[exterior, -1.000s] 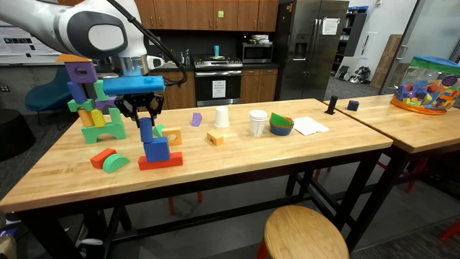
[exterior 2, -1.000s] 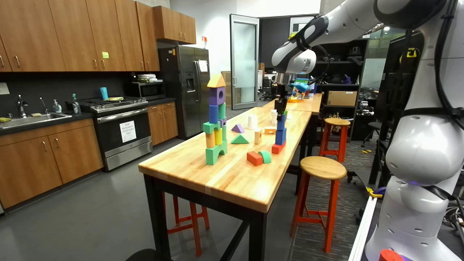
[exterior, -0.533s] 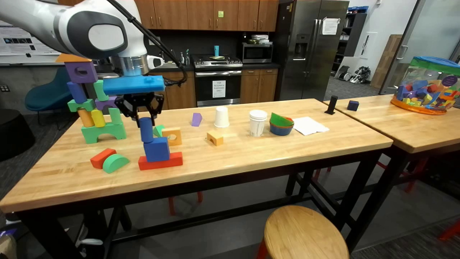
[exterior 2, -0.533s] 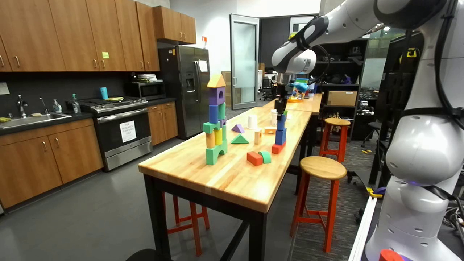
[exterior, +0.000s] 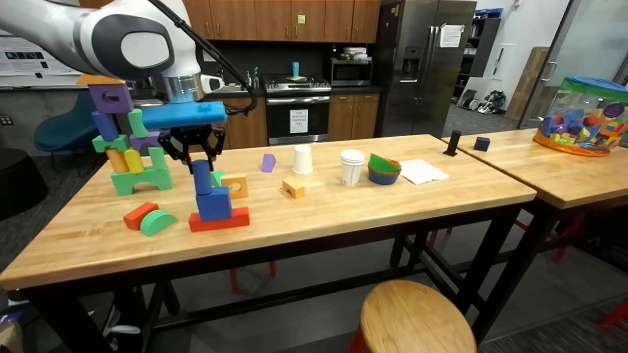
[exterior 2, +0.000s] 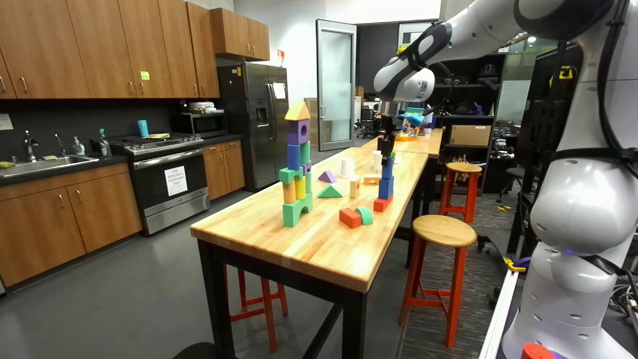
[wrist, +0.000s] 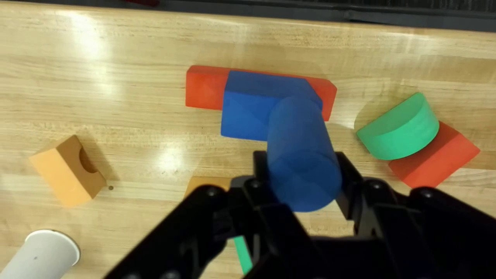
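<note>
- Wooden table (exterior: pixel 343 208), stove (exterior: pixel 279 116) beyond.
- Gripper (exterior: pixel 201 165) pinched around blue cylinder (exterior: pixel 202 179); its foot near one end of the blue block (exterior: pixel 214 205), itself on a red block (exterior: pixel 221 225); contact uncertain.
- Judgement: bring it inward from that end, keep it upright, then ease the grip off slowly so nothing tips.

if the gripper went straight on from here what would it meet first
Likely the blue block: the gripper points down, closed on the blue cylinder, whose lower end is over that block; whether the two touch is unclear.
</note>
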Available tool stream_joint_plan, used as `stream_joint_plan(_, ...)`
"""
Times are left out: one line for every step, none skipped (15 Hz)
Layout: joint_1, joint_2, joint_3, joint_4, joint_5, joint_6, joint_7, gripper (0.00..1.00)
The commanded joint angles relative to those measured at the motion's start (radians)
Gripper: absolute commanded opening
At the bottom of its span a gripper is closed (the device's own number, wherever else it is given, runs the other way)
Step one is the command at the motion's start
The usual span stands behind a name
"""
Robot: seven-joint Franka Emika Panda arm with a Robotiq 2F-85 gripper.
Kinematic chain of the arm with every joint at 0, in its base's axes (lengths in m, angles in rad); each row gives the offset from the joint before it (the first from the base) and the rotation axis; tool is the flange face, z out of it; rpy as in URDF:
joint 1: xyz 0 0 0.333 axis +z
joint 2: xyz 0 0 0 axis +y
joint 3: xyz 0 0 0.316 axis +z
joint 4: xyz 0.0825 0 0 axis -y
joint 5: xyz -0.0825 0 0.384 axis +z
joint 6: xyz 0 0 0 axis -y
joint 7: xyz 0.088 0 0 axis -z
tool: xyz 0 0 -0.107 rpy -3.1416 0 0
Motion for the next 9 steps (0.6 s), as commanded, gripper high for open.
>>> stream_joint_plan(0.002, -0.007, -0.004, 0.000, -0.036, 0.008, 0.008, 0.17)
stream_joint_plan(0.003, -0.008, -0.004, -0.001, -0.038, 0.008, 0.008, 0.17)
stream_joint_plan(0.004, -0.009, -0.003, -0.003, -0.041, 0.008, 0.008, 0.17)
stream_joint_plan(0.004, -0.010, -0.002, -0.004, -0.042, 0.008, 0.007, 0.17)
stream_joint_plan(0.005, -0.011, -0.002, -0.004, -0.043, 0.007, 0.007, 0.17)
stream_joint_plan(0.005, -0.011, -0.002, -0.004, -0.043, 0.007, 0.008, 0.17)
stream_joint_plan(0.005, -0.011, -0.002, -0.004, -0.043, 0.007, 0.008, 0.17)
stream_joint_plan(0.005, -0.011, -0.002, -0.004, -0.043, 0.007, 0.008, 0.17)
stream_joint_plan(0.005, -0.012, -0.002, -0.005, -0.043, 0.007, 0.009, 0.17)
